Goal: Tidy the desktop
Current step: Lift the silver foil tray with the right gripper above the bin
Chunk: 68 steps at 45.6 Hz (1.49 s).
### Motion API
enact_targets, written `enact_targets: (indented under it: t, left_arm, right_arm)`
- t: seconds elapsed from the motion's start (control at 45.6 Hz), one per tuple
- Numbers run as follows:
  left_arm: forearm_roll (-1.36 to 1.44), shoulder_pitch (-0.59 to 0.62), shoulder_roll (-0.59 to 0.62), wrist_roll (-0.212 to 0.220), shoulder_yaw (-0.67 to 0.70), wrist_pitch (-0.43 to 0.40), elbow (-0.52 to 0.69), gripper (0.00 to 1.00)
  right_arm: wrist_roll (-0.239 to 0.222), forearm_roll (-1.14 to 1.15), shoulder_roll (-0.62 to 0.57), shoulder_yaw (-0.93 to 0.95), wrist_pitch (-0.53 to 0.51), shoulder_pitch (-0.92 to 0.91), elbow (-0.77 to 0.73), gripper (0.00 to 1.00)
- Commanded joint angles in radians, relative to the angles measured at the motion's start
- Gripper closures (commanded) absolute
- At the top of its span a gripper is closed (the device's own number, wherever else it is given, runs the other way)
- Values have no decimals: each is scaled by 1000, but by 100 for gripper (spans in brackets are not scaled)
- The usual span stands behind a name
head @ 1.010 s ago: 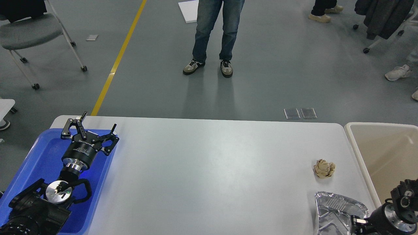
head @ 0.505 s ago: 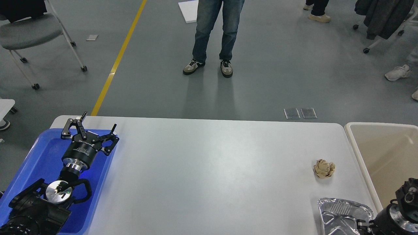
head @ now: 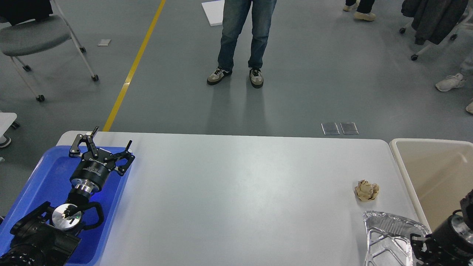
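- Desktop (head: 236, 192): pale grey-white top with rounded corners, filling the lower half of my head view; most of its surface is bare.
- Left gripper (head: 109, 140): hangs over the far end of the blue tray (head: 48, 177) at the desktop's left edge. Both fingers spread wide, nothing between them.
- My left arm comes up from the lower left corner, lying over the tray.
- Right gripper (head: 419, 245): at the lower right corner, right at the edge of the foil container (head: 388, 240). Dark and partly cut off by the frame; I cannot tell whether its fingers are apart or closed, but they have the foil.
- Foil container: silver, ribbed inside, on the desktop's near right corner, running off the bottom of the view.
- Crumpled paper ball (head: 366, 190): tan, on the desktop just beyond the foil container, apart from it.
- Beige bin (head: 406, 173): just beside the desktop's right edge, open top.
- Person in jeans and sneakers (head: 242, 40) stands on the grey floor beyond the far edge.
- Yellow floor line (head: 135, 66) runs diagonally at left; a grey chair (head: 33, 35) stands in the upper left.
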<state>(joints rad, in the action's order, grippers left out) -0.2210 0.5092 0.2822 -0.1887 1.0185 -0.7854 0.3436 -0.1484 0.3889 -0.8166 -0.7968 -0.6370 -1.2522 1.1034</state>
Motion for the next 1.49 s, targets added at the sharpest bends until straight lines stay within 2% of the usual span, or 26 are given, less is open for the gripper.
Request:
enact_targets:
  t: [0.0,0.285,0.878,1.207,1.471]
  left_arm:
    - [0,0,0,2,0,0,0,0]
    - [0,0,0,2,0,0,0,0]
    - [0,0,0,2,-1,0,0,0]
    - [0,0,0,2,-1,0,0,0]
    - [0,0,0,2,-1,0,0,0]
  right_arm:
    - [0,-70,-6,-104,-64,-165,47,100]
    - [0,-76,-13,-186,-148,-424,127,100]
    - [0,-226,70,-446,-148,-865,153,100]
    - [0,-246,65,-467,-148,-911,141,100]
    - [0,-240,-1,-493,-148,-917,107,100]
